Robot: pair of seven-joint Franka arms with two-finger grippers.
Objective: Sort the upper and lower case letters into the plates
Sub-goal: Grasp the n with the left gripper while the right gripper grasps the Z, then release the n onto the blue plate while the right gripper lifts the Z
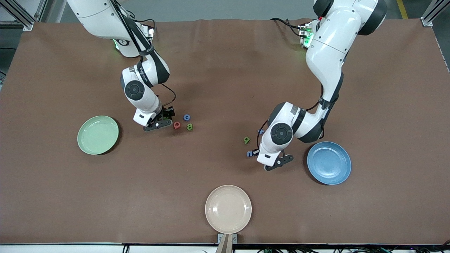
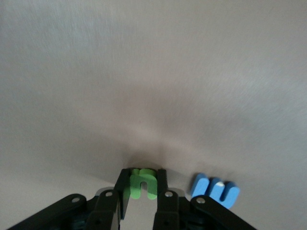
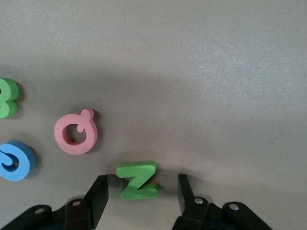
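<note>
My left gripper point(image 1: 259, 154) is low over the table beside the blue plate point(image 1: 329, 162). In the left wrist view it point(image 2: 143, 181) is shut on the green u point(image 2: 142, 184), with the blue m point(image 2: 216, 190) point(image 1: 250, 153) next to it. The green g point(image 1: 246, 140) and blue t point(image 1: 260, 131) lie close by. My right gripper point(image 1: 164, 122) is low near the pale green plate point(image 1: 98, 135). In the right wrist view it point(image 3: 141, 186) is open around the green N point(image 3: 137, 179). The red Q point(image 3: 76, 132) point(image 1: 177, 125), blue G point(image 3: 15, 160) point(image 1: 186, 117) and green B point(image 3: 7, 97) point(image 1: 189, 126) lie beside it.
A cream-beige plate point(image 1: 228, 209) sits at the table's edge nearest the front camera, midway between the arms. All three plates hold nothing. The brown table cover point(image 1: 225, 70) stretches bare toward the arms' bases.
</note>
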